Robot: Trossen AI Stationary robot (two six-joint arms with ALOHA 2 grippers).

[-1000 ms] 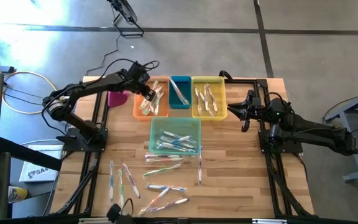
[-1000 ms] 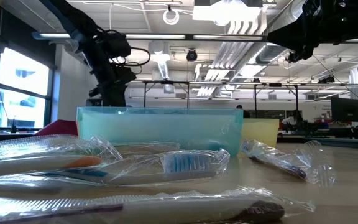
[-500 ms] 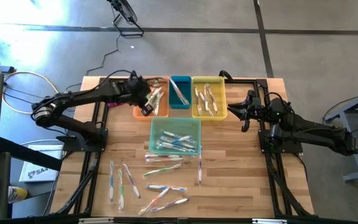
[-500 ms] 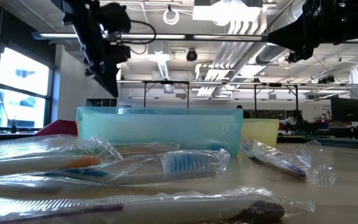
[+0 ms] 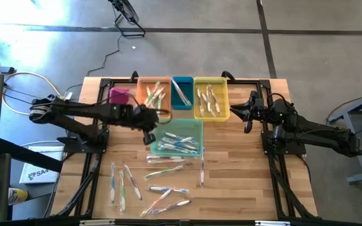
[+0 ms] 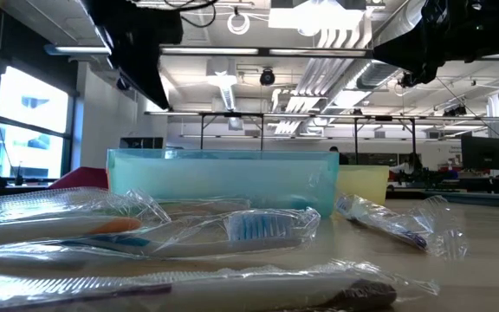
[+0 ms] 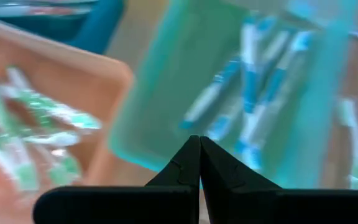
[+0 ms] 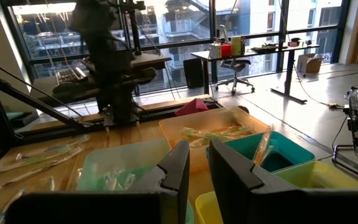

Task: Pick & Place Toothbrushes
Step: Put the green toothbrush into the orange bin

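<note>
Several toothbrushes [image 5: 159, 179] in clear wrappers lie loose on the wooden table's near half, and they fill the foreground of the low view [image 6: 232, 230]. More lie in the mint bin [image 5: 178, 137], the orange bin [image 5: 154, 97], the blue bin [image 5: 181, 93] and the yellow bin [image 5: 210, 97]. My left gripper [image 5: 149, 135] hangs shut and empty above the mint bin's left end, just near of the orange bin; its fingertips [image 7: 199, 140] meet in a point. My right gripper [image 5: 236, 112] waits at the table's right, right of the yellow bin, its fingers [image 8: 199, 168] slightly apart and holding nothing.
A pink bin [image 5: 119, 95] stands at the far left, behind my left arm. The four other bins crowd the far middle of the table. Black frame rails [image 5: 96, 163] run along both table sides. Bare wood [image 5: 244, 182] shows at the near right.
My left gripper has swung from over the orange bin toward the table's near edge and now hangs at the mint bin's left end, a little higher. It carries nothing. The toothbrushes and bins have stayed where they were.
</note>
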